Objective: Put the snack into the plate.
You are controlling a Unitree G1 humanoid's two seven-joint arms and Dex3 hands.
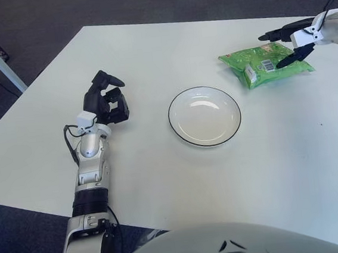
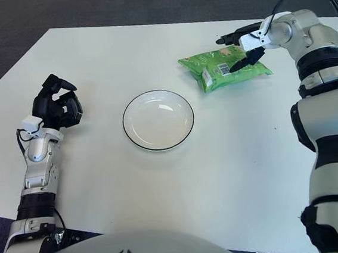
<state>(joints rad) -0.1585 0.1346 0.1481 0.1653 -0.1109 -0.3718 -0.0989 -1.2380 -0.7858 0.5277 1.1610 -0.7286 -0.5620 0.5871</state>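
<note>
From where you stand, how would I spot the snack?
Start at the white table, then the round plate in its middle. Beyond it, to the right, lies the snack, under the right robot hand: a bright green packet, the only coloured thing there.

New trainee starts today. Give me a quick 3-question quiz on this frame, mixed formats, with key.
1. True or false: the snack bag already lies in the plate.
2. Which hand is at the snack bag? A) left hand B) right hand C) both
3. Fill in: seen from the head camera, the snack bag lies beyond the plate and to its ____.

Key
1. False. The green bag lies on the table, apart from the plate, which holds nothing.
2. B. The right hand has its fingers spread over the bag's far right part, not closed on it. The left hand shows curled, left of the plate.
3. right
</note>
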